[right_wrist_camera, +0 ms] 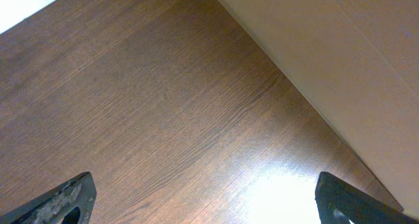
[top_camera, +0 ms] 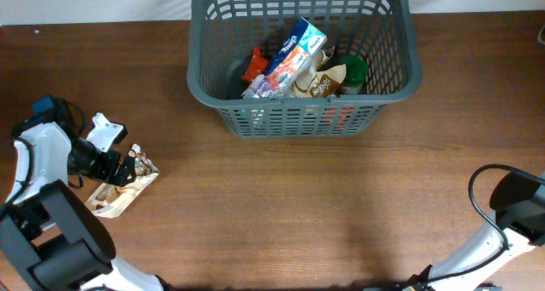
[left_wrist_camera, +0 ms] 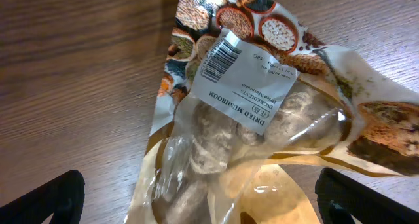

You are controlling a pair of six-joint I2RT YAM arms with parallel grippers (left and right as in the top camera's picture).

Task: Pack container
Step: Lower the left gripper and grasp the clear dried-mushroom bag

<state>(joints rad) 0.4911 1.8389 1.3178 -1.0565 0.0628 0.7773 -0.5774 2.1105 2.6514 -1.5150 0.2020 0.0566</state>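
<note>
The dark grey slotted container (top_camera: pixel 388 80) stands at the back middle of the table, holding several grocery packs. A clear and printed pouch of dried mushrooms (top_camera: pixel 128 191) lies on the table at the left; it fills the left wrist view (left_wrist_camera: pixel 255 126). My left gripper (top_camera: pixel 128 168) is open, low over the pouch, its fingers spread on either side (left_wrist_camera: pixel 196 201). My right gripper (right_wrist_camera: pixel 206 198) is open and empty over bare wood at the table's right front corner; only its arm (top_camera: pixel 511 208) shows overhead.
Inside the basket are a blue-white pack (top_camera: pixel 294 53), a red packet (top_camera: pixel 254 65), a brown item (top_camera: pixel 322 87) and a green-topped one (top_camera: pixel 352 70). The table edge (right_wrist_camera: pixel 308 99) runs close beside my right gripper.
</note>
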